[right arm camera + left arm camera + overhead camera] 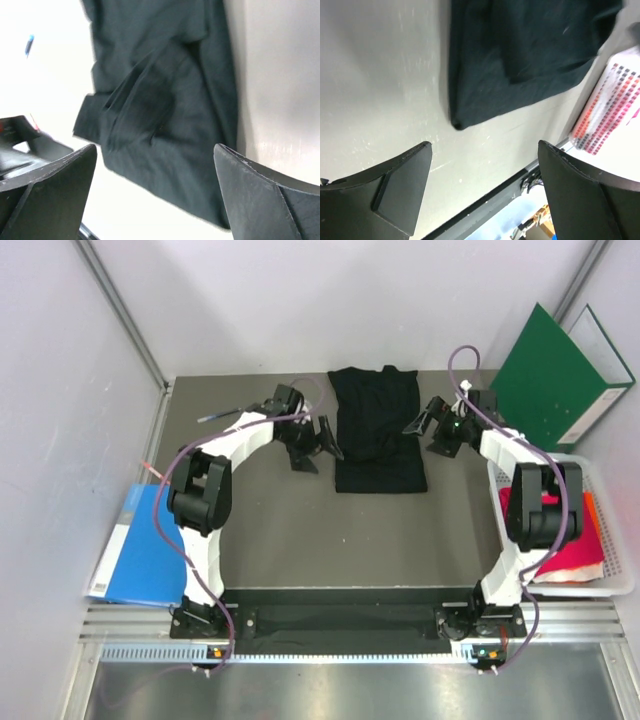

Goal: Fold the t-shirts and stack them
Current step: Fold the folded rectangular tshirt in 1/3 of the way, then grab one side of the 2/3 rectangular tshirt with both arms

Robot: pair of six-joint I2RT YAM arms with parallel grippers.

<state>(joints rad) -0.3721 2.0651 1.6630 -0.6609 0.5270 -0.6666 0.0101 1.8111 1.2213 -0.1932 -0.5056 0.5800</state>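
The black t-shirt [378, 430] lies folded into a rough rectangle on the grey table [300, 530], at upper centre of the overhead view, near the far edge. It rests flat, with a few creases and an overlapping flap visible in the wrist views.

The left gripper [315, 448] sits just left of the shirt, clear of the cloth. In the left wrist view its fingers [400, 190] stand spread wide with nothing between them, only bare table; the shirt's corner [520, 55] fills the upper middle of that frame.

The right gripper [430, 432] sits just right of the shirt, at its right edge. In the right wrist view its fingers [265, 195] are also spread wide and hold nothing; the black cloth [165, 100] lies beyond them, not touched.

The magenta-red t-shirt [572, 548] lies in a white basket [590, 590] at the right edge of the overhead frame, partly hidden by the right arm, with a strip of orange cloth [590, 508] beside it.

A green folder [555, 375] leans at upper right, and a blue folder [145, 545] lies at lower left
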